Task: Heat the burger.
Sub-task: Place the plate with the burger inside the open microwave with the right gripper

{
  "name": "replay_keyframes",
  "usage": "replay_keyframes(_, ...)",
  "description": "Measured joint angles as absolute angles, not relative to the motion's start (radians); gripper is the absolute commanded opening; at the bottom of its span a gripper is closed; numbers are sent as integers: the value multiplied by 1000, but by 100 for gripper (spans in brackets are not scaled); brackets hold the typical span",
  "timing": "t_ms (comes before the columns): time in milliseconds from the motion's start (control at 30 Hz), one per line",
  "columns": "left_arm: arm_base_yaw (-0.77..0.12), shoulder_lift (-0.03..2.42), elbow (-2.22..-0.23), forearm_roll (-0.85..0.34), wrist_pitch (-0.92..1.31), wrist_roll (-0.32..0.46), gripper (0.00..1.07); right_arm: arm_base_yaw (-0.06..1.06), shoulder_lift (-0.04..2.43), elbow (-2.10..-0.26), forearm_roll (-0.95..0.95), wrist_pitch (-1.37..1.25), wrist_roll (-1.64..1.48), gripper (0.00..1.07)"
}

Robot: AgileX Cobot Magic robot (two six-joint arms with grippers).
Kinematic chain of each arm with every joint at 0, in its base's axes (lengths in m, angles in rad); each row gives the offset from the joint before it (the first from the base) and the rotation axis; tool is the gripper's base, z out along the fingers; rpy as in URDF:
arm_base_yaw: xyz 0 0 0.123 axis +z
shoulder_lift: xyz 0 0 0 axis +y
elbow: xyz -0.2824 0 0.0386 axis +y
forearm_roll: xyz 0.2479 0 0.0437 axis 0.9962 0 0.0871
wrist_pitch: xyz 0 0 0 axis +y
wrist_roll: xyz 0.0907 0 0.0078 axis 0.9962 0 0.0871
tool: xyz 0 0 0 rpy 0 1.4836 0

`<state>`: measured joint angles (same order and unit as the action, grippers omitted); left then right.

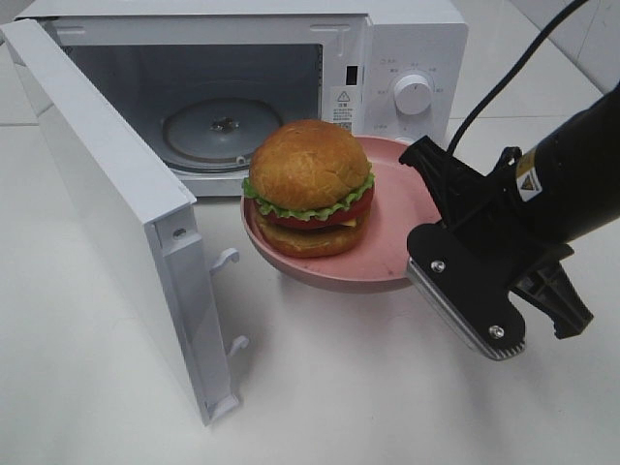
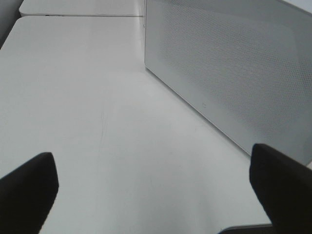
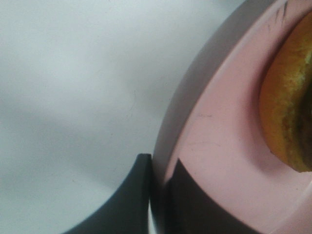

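One burger (image 1: 310,189) is what I'm moving. It sits upright, bun on top, left of centre on a pink plate (image 1: 392,262), and the plate is off the counter (image 1: 339,397), hanging just in front of the open microwave (image 1: 407,48) with its shadow on the white surface below. The burger is round, so it has no long axis to line up. What matters is the stack's upright axis, and to me the plate looks roughly level, so it should stay put. The right jaws are closed narrow on the plate's right rim. In the right wrist view one dark finger (image 3: 139,200) lies outside the rim (image 3: 168,126) and the other on the pink inner face, with the bun's edge (image 3: 287,112) close beyond. So the burger lies to the left of those jaws, across the plate, and the right arm (image 1: 581,165) is clearly the nearer one, since it already carries the load. The cavity and its glass turntable (image 1: 223,126) lie farther back and to the left of the plate. The door (image 1: 107,213) is swung wide toward the near left, which I judge leaves room to pass. My next push would go far and left, keeping the plate's left edge off the door. The left jaws are wide apart and hold nothing, their fingers (image 2: 27,192) hovering over bare counter beside a white perforated panel (image 2: 229,68). I can't tell whether that panel is the microwave's door or its side.
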<state>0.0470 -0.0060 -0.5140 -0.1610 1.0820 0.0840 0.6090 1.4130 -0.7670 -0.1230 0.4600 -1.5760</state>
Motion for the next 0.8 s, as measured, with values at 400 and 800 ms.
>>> replay_keyframes(400,47,-6,-514,-161,1082,84,102,609,1513,-885,-122,462,-1576,0)
replay_keyframes(800,47,-6,-514,-161,1082,84,102,666,1637,-1002,-88,466,-1576,0)
